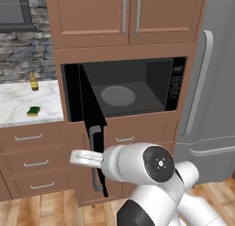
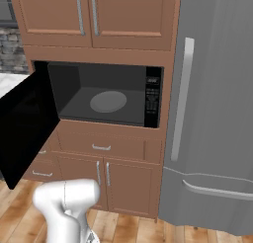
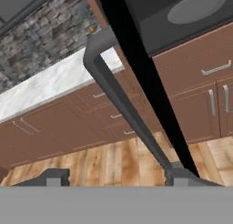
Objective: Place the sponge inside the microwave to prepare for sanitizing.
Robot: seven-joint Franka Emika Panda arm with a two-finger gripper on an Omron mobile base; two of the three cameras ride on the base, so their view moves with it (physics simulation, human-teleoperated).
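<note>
While the microwave [image 1: 124, 89] door stands open, the sponge [image 1: 33, 111] lies on the counter [image 1: 18, 105]. The gripper [image 3: 113, 176] jaws are spread beside the door handle [image 3: 123, 109], holding nothing.

Glossy white rounded arm [image 1: 137, 163] segments, a black circular joint cap with small white marks, dark lower joint.

marble counter [image 1: 18, 105], sponge [image 1: 33, 111], amber bottle [image 1: 34, 81]
</note>
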